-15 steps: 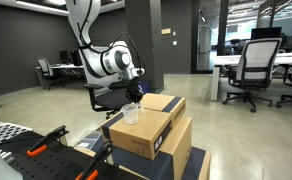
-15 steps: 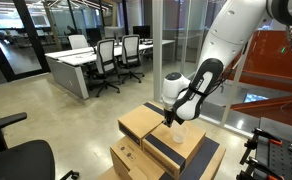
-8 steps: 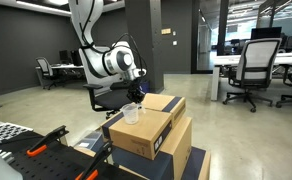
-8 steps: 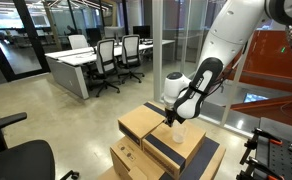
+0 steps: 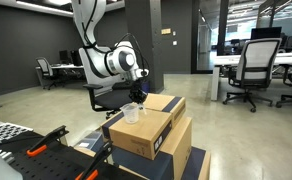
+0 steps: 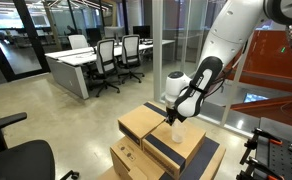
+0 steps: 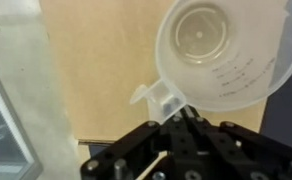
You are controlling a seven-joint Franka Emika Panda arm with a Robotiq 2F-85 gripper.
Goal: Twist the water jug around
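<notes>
The water jug (image 7: pixel 226 55) stands upright on the top face of the upper cardboard box (image 7: pixel 96 70), with its open mouth facing the wrist view. The tool (image 7: pixel 181 113) is closed, and its jaws appear to pinch the handle tab (image 7: pixel 158 97) that projects from the rim. Because this hold is off-centre on light, thin plastic, the turn should probably be made about the jug's own vertical axis, not about the wrist. The tool should sweep along an arc centred on the jug's base. Its height should be held constant so that the base slides flat on the cardboard, since a downward or upward load at the tab would likely tip the jug. In an exterior view the water jug (image 5: pixel 132 113) appears to stand toward one edge of the box top, so the motion should be slow, with no sideways drift
</notes>
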